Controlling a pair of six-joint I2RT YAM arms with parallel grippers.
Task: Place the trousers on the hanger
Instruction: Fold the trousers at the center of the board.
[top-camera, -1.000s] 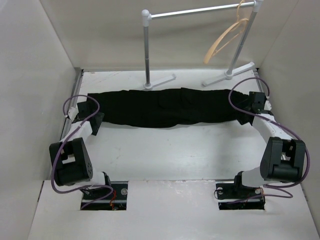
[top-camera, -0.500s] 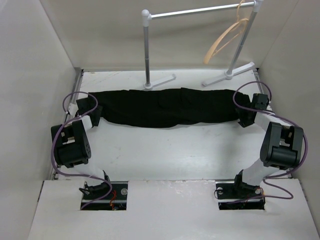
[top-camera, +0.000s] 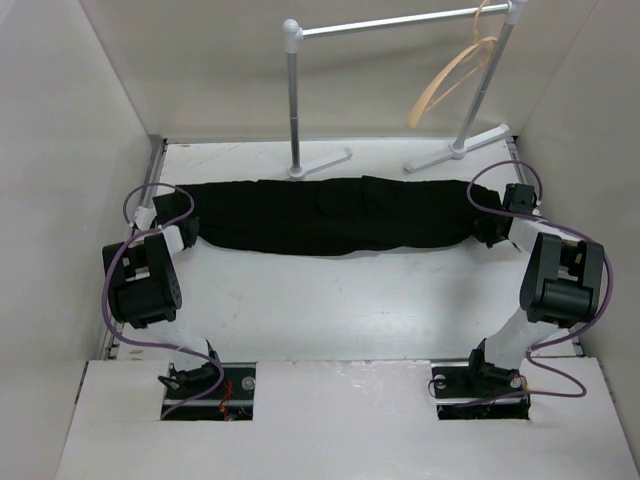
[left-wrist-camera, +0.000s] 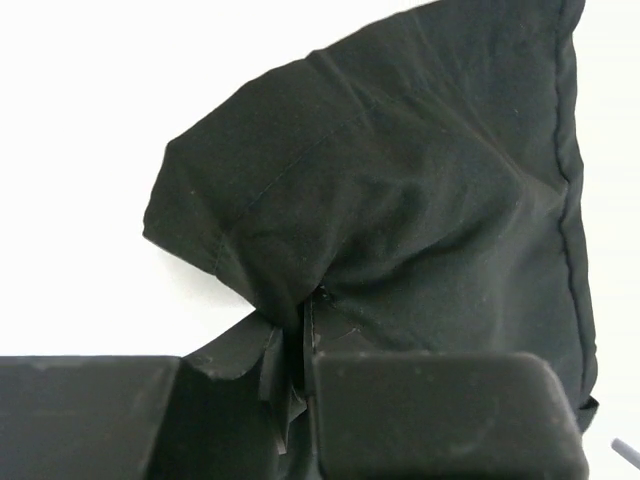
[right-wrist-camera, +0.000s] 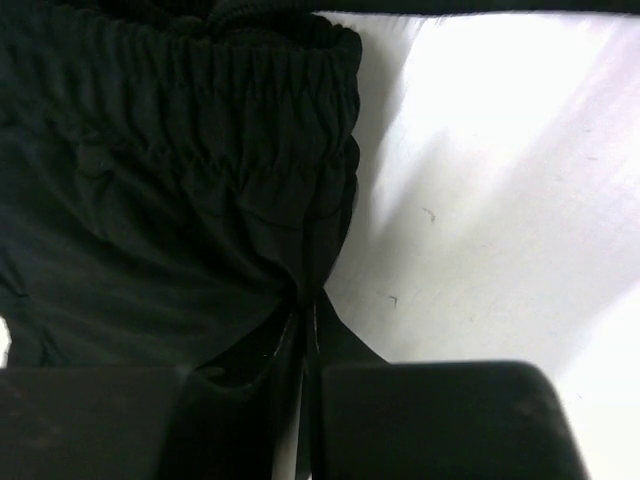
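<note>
Where both arms reach, long black cloth trousers (top-camera: 330, 215) lie flat on the white table (top-camera: 330, 300), lengthwise from left to right. The left gripper (left-wrist-camera: 305, 350) pinches the hem corner and the right gripper (right-wrist-camera: 305, 345) pinches the side edge just below the elastic waistband. A thin tan wooden hanger (top-camera: 440, 85) hangs beyond the right gripper.

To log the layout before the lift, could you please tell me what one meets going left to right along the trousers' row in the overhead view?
The left gripper, shut on the leg end → the trousers, lying stretched out → the right gripper, shut on the waistband end.
</note>
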